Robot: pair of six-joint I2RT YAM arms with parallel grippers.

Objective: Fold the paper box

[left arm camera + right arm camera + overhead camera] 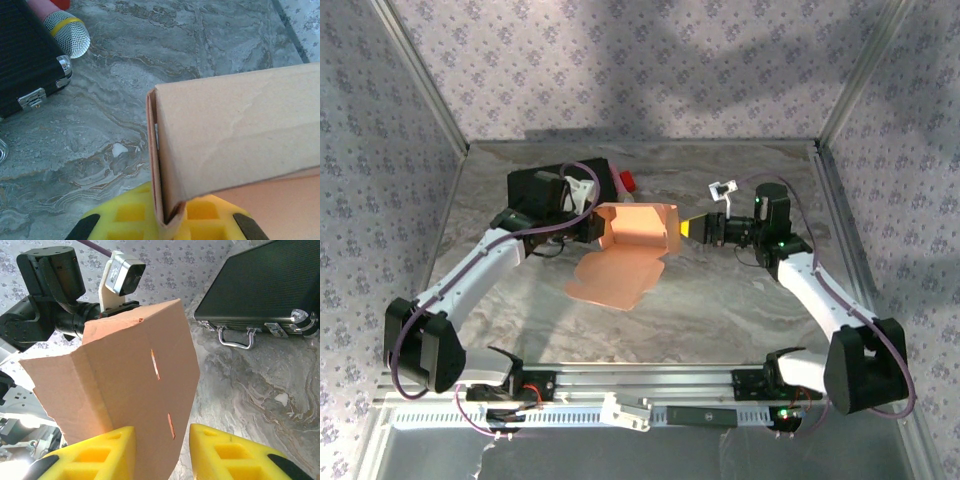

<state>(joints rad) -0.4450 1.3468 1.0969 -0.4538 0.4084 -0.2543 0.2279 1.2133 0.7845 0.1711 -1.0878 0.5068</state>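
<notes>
The salmon-orange paper box (638, 228) stands half-formed in the middle of the table, walls raised and a flat flap (613, 281) lying toward me. My left gripper (588, 229) is at the box's left side. In the left wrist view its yellow fingers (125, 215) are shut on a doubled cardboard edge of the paper box (235, 135), left gripper (170, 212). My right gripper (686, 229) is at the box's right side. In the right wrist view it (162, 432) straddles a slotted panel of the paper box (135, 375), fingers apart, with a gap to the right finger (225, 450).
A black case (542, 186) lies behind the left gripper, seen also as the black case (25, 55) and black case (260, 285). A microphone (67, 32) with a yellow band lies beside it. A small red item (626, 180) sits behind the box. Patterned walls enclose the table.
</notes>
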